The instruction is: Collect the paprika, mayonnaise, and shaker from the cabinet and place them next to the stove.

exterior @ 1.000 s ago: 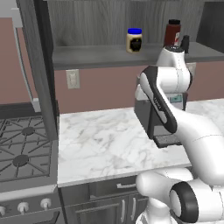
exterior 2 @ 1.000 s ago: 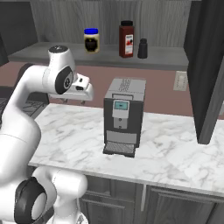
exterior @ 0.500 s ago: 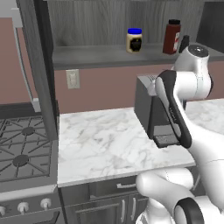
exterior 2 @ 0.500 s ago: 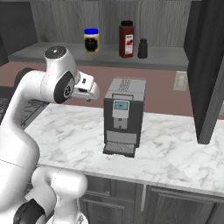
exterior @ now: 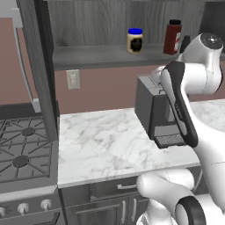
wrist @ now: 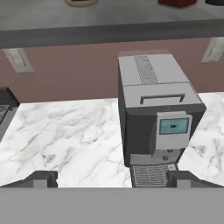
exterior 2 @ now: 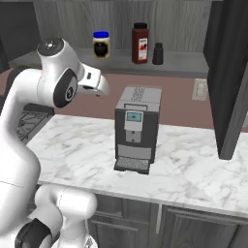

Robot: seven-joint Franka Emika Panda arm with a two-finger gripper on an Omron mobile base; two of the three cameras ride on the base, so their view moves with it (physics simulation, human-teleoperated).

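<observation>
No text, brand or number can be read. The mayonnaise has a dark label and the paprika a pale one, both too blurred. The coffee machine shows a small teal screen with an unreadable mark.

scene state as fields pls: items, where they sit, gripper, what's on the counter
mayonnaise: on cabinet shelf, leftmost
paprika: on shelf, middle
shaker: on shelf, right of paprika
gripper: open, empty, above the counter
counter: grey coffee machine
stove: left of counter, none of the three beside it
</observation>
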